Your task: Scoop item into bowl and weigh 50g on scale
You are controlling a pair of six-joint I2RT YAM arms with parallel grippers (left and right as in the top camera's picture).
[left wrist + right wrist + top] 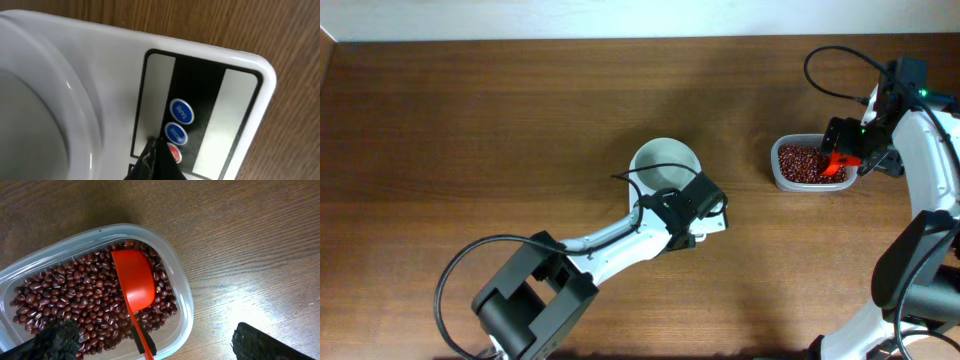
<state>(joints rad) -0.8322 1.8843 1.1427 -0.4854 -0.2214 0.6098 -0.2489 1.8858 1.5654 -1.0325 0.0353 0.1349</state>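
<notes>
So, overhead first: the white bowl [660, 160] sits mid-table with nothing in it, on the scale [717, 224], which is mostly hidden under my left gripper [703, 208]. Well apart to the right, the clear tub [781, 172] holds all the beans [800, 162], and the red scoop [833, 166] is in there under the right gripper [842, 155].

Left wrist: the fingers look pinched together into one dark tip, right at the scale's button column. It's closer to the red button [174, 152] than the top blue button [181, 111], and I can't tell if it's touching. My worry is hitting the wrong button, or leaning on the scale and ruining the zero.

Right wrist: the jaws are wide apart and clamped on nothing. The scoop lies on the beans with its handle running back between the fingers. If I close off-centre, the handle could twist, flick beans out or shove the tub.
</notes>
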